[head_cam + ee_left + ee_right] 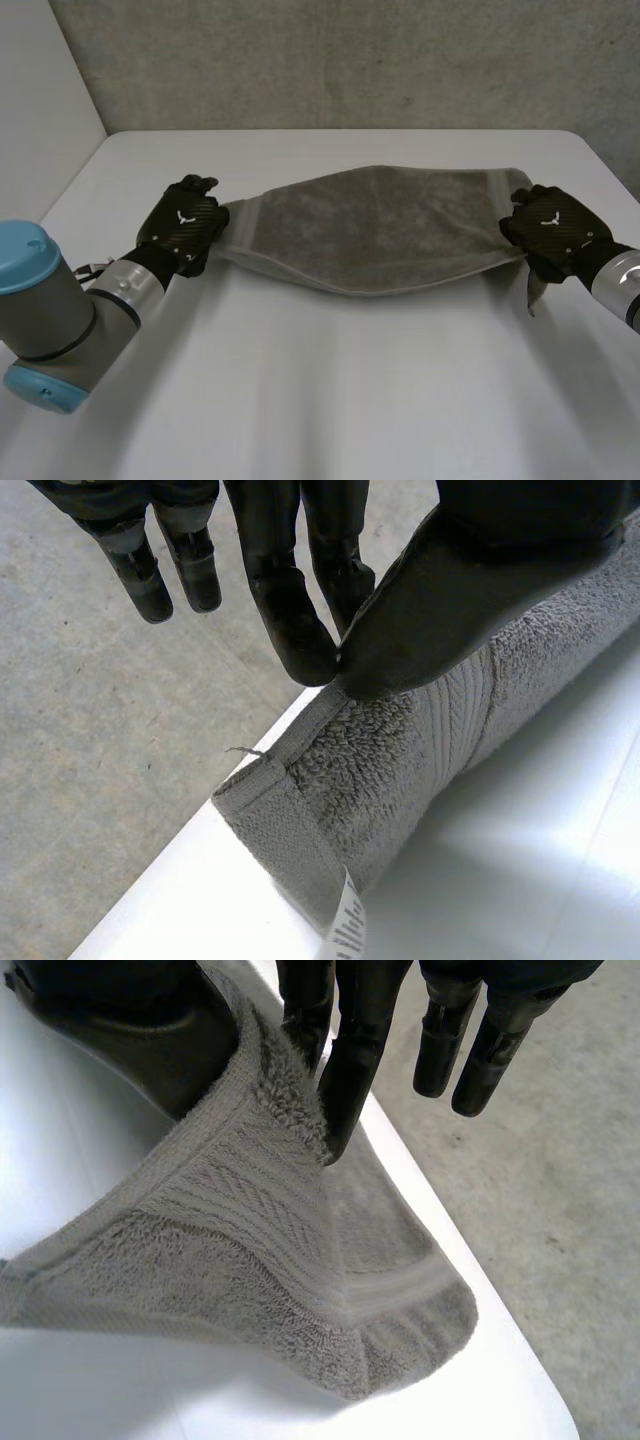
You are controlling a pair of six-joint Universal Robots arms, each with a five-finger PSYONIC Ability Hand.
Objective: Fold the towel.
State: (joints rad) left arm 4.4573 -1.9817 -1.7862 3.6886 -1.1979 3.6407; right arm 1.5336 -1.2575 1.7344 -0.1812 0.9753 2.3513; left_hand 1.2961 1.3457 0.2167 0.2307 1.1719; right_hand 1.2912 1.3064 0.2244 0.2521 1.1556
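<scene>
A grey towel (370,230) hangs stretched between both hands above the white table (320,400), sagging in the middle. My left hand (185,225) pinches the towel's left end; its wrist view shows thumb and fingers (300,630) shut on the hem of the towel (380,770), with a corner and a label drooping below. My right hand (550,230) grips the right end. In its wrist view the thumb and fingers (350,1070) clamp the towel (250,1230), and a corner hangs down past the hand.
The table's far edge (340,132) runs just behind the towel, with a grey wall beyond it. Grey floor (100,730) lies past the table edge beside the left hand, and floor (540,1210) shows beside the right hand too.
</scene>
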